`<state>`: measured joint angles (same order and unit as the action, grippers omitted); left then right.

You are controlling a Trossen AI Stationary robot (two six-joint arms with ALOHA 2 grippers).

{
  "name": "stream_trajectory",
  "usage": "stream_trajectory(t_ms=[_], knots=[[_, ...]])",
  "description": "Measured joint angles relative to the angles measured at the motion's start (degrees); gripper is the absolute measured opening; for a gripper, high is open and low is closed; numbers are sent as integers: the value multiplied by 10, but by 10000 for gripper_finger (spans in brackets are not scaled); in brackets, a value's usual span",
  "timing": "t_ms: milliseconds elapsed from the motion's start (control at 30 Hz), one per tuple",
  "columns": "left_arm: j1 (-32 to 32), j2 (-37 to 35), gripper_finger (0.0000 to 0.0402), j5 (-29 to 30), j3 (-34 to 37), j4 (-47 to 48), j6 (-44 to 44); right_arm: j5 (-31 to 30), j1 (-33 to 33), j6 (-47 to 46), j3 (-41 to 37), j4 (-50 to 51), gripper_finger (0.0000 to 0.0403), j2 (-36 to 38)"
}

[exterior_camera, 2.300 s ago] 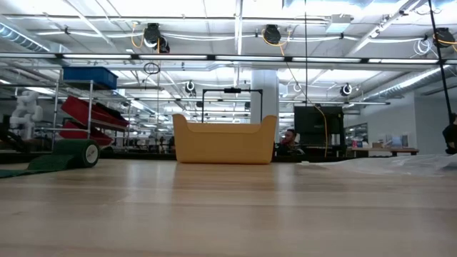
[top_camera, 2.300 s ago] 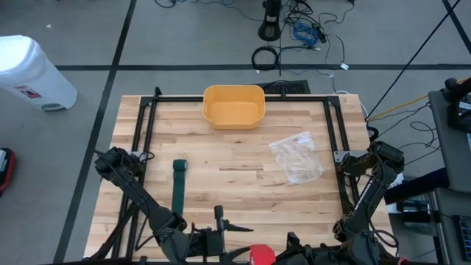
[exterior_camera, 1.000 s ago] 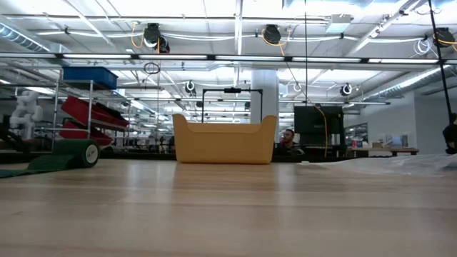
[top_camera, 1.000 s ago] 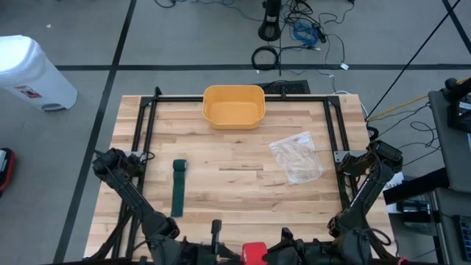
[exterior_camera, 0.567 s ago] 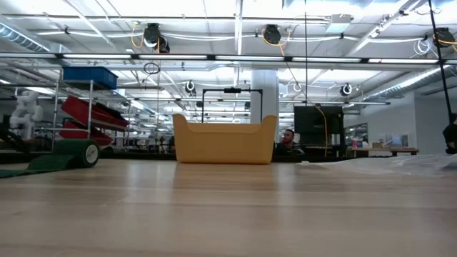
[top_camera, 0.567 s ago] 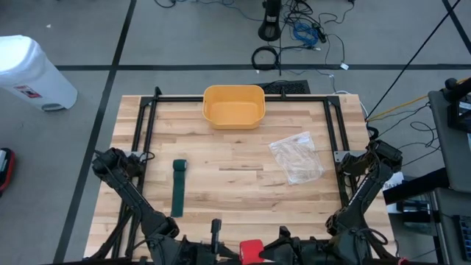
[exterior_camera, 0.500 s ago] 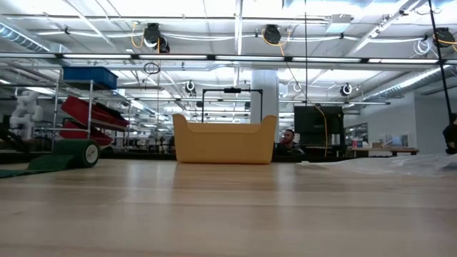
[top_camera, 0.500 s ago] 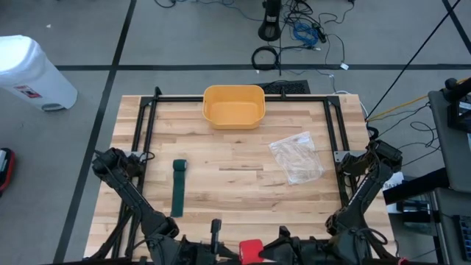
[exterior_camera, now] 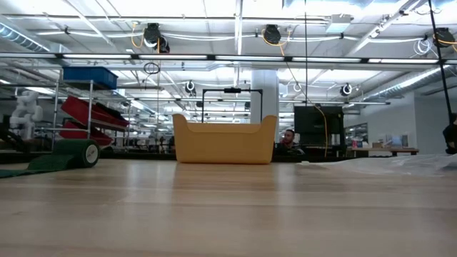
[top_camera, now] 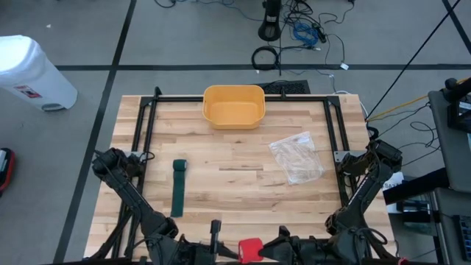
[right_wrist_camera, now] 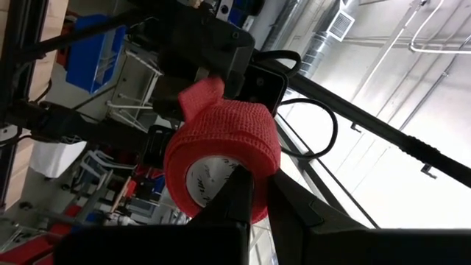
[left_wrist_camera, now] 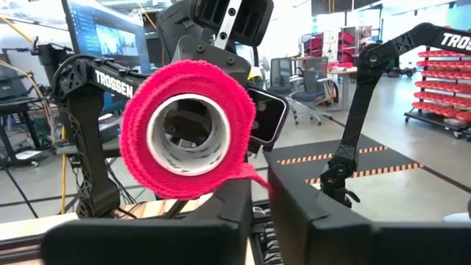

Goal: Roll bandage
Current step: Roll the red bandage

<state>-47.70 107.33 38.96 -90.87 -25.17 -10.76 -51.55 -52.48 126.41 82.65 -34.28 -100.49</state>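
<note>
Red crepe roll [right_wrist_camera: 221, 158], light and springy, sits pinched at its rim by the right gripper [right_wrist_camera: 254, 193]; the left gripper's [left_wrist_camera: 257, 195] fingers nip the loose tail.

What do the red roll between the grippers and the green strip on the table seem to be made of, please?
The red roll looks like crinkly woven elastic bandage, matte, wound on a smooth white core that seems plastic or card. The right gripper pinches its edge. The green strip reads as flat, matte fabric lying limp on the wooden table; its weave is too small to tell.
</note>
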Motion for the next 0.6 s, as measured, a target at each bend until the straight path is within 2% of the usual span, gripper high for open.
stream_trajectory(t_ms=[267,467,600], knots=[[0,0,126,-2,0,-1,2,-1,0,0,0,0,20,0],[0,0,134,-3,0,-1,2,-1,0,0,0,0,20,0],[1,0,135,-27,0,-1,2,3,0,0,0,0,20,0]])
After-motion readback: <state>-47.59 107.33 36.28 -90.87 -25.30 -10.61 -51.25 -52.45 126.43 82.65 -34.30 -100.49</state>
